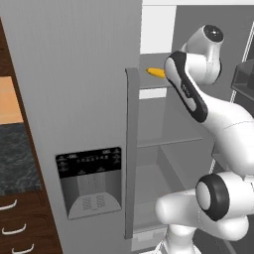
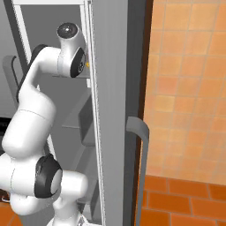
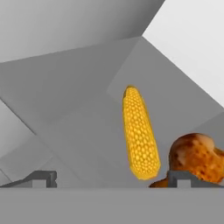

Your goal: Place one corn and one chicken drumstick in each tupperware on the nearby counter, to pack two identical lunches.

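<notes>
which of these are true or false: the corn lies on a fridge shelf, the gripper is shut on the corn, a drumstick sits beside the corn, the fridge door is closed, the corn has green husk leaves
1. The corn lies on a fridge shelf. True.
2. The gripper is shut on the corn. False: it is open and holds nothing.
3. A chicken drumstick sits beside the corn. True.
4. The fridge door is closed. False: it stands open, showing the shelves.
5. The corn has green husk leaves. False: it is a plain yellow-orange cob.

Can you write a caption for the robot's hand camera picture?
Open gripper nearing a yellow corn cob beside a brown chicken drumstick on a grey fridge shelf.
</notes>
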You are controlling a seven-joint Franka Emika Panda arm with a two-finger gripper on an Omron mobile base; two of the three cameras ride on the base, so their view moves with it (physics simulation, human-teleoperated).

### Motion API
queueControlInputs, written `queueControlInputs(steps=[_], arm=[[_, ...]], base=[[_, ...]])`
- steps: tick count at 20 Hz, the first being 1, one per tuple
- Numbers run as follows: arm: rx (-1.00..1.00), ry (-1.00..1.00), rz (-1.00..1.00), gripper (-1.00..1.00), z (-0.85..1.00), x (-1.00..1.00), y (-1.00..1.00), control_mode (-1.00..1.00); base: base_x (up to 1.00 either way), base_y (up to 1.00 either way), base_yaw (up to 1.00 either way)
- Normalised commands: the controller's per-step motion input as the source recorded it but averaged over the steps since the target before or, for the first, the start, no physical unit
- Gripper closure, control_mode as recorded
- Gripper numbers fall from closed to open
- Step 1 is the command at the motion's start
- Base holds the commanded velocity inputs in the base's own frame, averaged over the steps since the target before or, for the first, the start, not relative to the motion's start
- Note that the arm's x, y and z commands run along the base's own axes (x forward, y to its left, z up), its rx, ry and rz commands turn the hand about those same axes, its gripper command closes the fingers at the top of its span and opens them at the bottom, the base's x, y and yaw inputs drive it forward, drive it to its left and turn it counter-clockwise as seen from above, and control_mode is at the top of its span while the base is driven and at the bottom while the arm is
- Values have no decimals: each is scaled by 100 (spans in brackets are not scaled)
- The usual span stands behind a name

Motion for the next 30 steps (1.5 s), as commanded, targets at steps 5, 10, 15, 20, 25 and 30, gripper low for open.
queueControlInputs(steps=[5,10,15,20,25,30], arm=[[0,-2,0,-100,0,31,0,-100],[0,0,0,-100,0,39,-2,-100],[0,0,0,-100,0,40,-3,-100],[0,0,0,-100,0,22,-1,-100],[0,0,0,-100,-14,12,0,-100],[0,0,0,-100,-22,4,0,-100]], base=[[0,0,0],[0,0,0],[0,0,0],[0,0,0],[0,0,0],[0,0,0]])
